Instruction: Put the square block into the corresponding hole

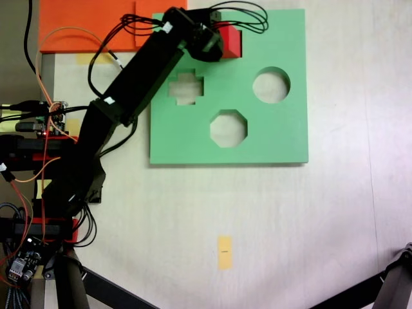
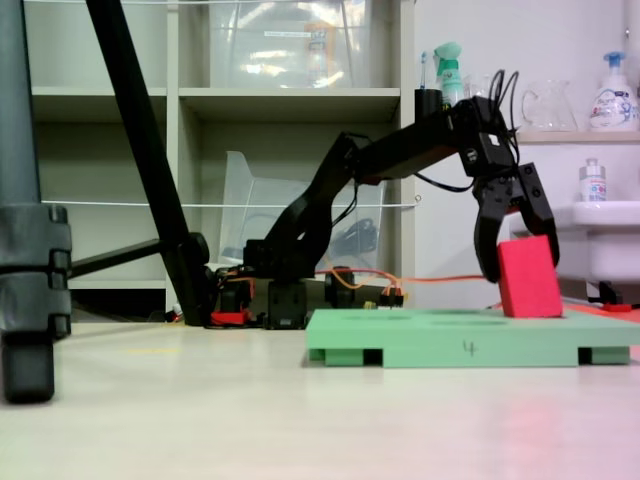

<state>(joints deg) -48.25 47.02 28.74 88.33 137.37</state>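
Observation:
The red square block (image 2: pixel 528 280) stands tilted at the far right end of the green board (image 2: pixel 440 335), its lower edge at the board's surface. My gripper (image 2: pixel 520 268) comes down from above, one finger on each side of the block's upper half, and grips it. Seen from above, the block (image 1: pixel 232 40) sits at the board's (image 1: pixel 270 138) top edge, with the gripper (image 1: pixel 222 38) covering its left part. The square cutout is hidden under block and arm. The cross cutout (image 1: pixel 186 88), round cutout (image 1: pixel 271 85) and octagonal cutout (image 1: pixel 228 128) show bare.
Flat orange slabs (image 1: pixel 84 26) lie above and left of the board. A yellow tape mark (image 1: pixel 224 251) sits on the table below it. Tripod legs (image 2: pixel 140 150) and the arm's base with cables (image 1: pixel 38 135) stand at the left.

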